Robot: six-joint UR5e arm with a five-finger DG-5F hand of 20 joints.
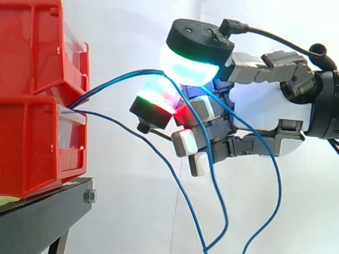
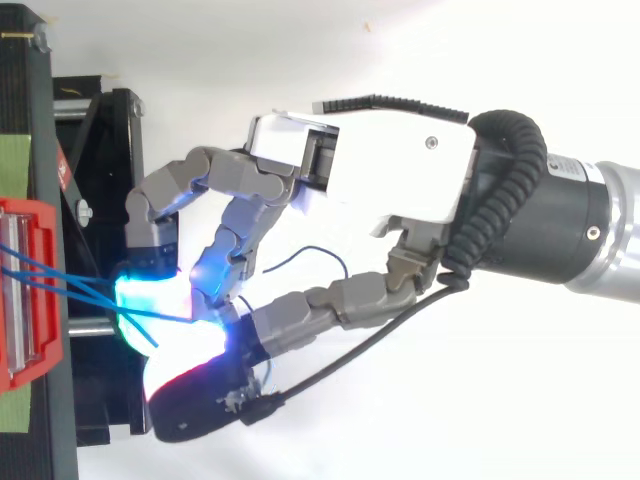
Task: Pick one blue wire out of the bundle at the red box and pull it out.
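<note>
1. Hand (image 1: 265,106) pinches one blue wire (image 1: 127,74) between two glowing pads (image 1: 190,66); its other fingers are curled underneath.
2. The wire runs ahead of the hand into the red box (image 1: 32,143), slack end hanging under the hand.
3. Hold the pinch firm and pull straight back; the second wire (image 1: 139,138) just below the pads may snag.

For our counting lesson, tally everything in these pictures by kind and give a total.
Red plastic bins: 2
Thin blue wires: 3, as far as the side view shows
Black metal stand: 1
Robot hand with glowing fingertip pads, pinching wire: 1
Total: 7
</note>
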